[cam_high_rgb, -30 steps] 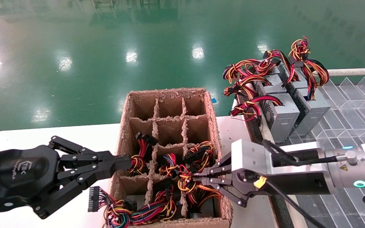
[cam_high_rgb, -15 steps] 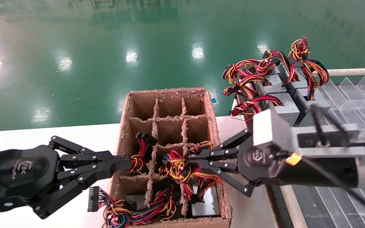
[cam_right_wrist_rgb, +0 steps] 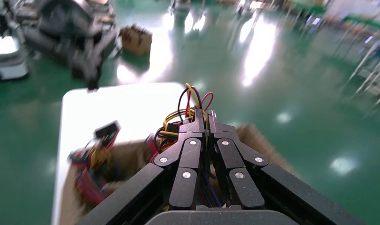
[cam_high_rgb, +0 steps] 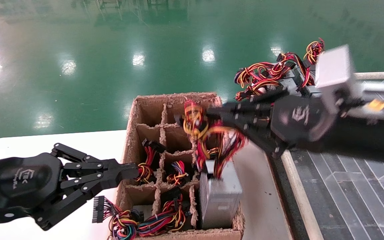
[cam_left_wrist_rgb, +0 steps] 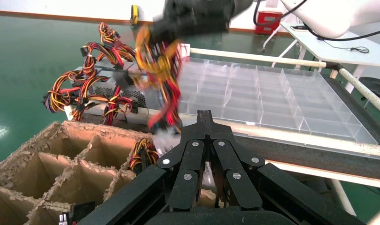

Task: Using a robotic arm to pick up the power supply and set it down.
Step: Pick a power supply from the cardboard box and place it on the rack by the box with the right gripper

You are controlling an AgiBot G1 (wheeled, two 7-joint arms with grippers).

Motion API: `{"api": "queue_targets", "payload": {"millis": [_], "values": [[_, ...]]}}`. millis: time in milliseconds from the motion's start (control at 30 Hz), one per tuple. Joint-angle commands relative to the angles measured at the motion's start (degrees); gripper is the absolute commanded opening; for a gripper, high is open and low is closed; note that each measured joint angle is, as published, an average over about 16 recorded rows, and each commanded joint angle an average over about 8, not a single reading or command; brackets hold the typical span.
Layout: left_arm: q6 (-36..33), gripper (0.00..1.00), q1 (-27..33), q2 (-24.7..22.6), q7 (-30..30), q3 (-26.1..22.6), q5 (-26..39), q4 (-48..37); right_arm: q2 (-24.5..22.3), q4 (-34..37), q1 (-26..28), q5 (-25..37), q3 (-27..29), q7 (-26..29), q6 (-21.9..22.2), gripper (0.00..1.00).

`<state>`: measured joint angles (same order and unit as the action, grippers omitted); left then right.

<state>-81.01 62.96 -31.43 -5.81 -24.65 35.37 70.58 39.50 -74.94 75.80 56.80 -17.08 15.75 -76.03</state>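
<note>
Above the divided carton (cam_high_rgb: 130,133): right tool (cam_high_rgb: 212,116) clamped on wire bundle (cam_high_rgb: 200,128), power supply (cam_high_rgb: 220,196) half-lifted, set-down pending; left tool (cam_high_rgb: 125,171) closed, parked beside carton.

The right gripper (cam_high_rgb: 208,115) hangs high over the far rows of the divided box, its black fingers (cam_right_wrist_rgb: 204,126) pinched together on a wire bundle. The left gripper (cam_high_rgb: 130,171) sits low at the box's near left edge, fingers pressed together, arm level

Right gripper (cam_high_rgb: 212,116) and wire bundle (cam_high_rgb: 198,126) blurred; power supply (cam_high_rgb: 220,196) base hidden in the box (cam_high_rgb: 130,133)
</note>
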Motion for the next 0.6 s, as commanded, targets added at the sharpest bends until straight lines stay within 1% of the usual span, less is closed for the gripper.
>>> {"api": "queue_targets", "payload": {"millis": [33, 267, 600], "values": [[0.0, 0.00, 0.0, 0.0, 0.0, 0.0, 0.0, 0.0, 0.0, -0.1, 0.0, -1.1, 1.1, -0.5, 0.9, 0.00], [0.0, 0.00, 0.0, 0.0, 0.0, 0.0, 0.0, 0.0, -1.0, -1.2, 1.3, -3.5, 4.3, -2.3, 2.7, 0.00], [0.0, 0.00, 0.0, 0.0, 0.0, 0.0, 0.0, 0.0, -2.8, -1.4, 4.8, -3.1, 6.0, -3.4, 3.2, 0.00]]}}
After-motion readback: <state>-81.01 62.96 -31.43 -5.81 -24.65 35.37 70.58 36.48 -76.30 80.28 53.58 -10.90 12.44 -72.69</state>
